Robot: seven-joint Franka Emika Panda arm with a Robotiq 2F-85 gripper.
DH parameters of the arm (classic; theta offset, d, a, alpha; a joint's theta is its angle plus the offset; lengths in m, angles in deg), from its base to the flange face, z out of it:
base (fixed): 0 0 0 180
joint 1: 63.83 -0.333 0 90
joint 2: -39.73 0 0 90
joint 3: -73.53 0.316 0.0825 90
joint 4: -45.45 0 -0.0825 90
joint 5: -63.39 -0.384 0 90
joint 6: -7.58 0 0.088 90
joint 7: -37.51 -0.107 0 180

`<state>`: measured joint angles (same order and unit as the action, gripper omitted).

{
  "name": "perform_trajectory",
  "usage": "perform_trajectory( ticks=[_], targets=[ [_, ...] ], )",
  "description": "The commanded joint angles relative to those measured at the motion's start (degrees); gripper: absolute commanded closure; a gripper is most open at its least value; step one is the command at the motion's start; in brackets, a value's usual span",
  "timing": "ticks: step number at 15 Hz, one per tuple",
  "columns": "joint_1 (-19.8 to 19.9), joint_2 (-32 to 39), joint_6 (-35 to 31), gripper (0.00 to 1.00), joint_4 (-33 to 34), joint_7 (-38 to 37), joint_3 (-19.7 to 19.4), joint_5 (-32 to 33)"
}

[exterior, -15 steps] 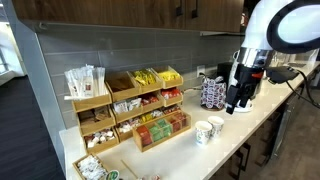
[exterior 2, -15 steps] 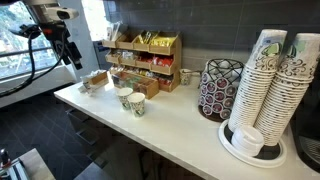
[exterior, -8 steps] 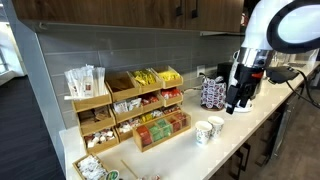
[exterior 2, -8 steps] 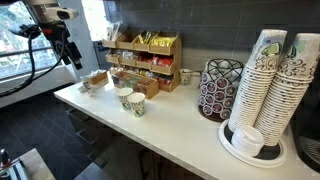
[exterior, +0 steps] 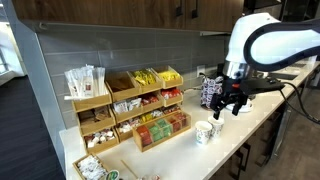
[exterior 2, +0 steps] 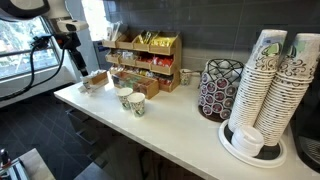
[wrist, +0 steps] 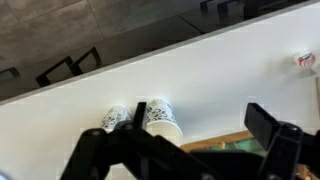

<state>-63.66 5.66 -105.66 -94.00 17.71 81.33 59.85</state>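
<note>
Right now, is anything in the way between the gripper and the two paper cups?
Nothing visible. The open gripper hangs in free air; the wrist view shows only bare counter before the paper cups.

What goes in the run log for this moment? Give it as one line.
position: above counter | fingers: open, empty | nearest: two paper cups, upright, side by side | contact: none

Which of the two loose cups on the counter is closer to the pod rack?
The cup on the pod rack side; the other cup stands beside it, farther off.
</note>
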Motion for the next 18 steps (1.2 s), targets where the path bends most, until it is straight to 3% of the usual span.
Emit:
perform_trajectory(
  ticks=[1, 2, 3, 6, 18],
  targets=[
    [2.4, 6.8, -5.6, 0.00, 1.0, -11.4, 2.9, -0.9],
    [2.8, 8.1, -7.8, 0.00, 1.0, -14.4, 3.4, -0.5],
    [1.2, 5.0, -5.3, 0.00, 0.1, -9.6, 1.9, 0.0],
    [1.6, 8.0, -7.7, 0.00, 0.4, -13.3, 2.3, 0.1],
    [1.8, 8.2, -7.7, 0.00, 1.1, -13.8, 2.4, 0.2]
  ],
)
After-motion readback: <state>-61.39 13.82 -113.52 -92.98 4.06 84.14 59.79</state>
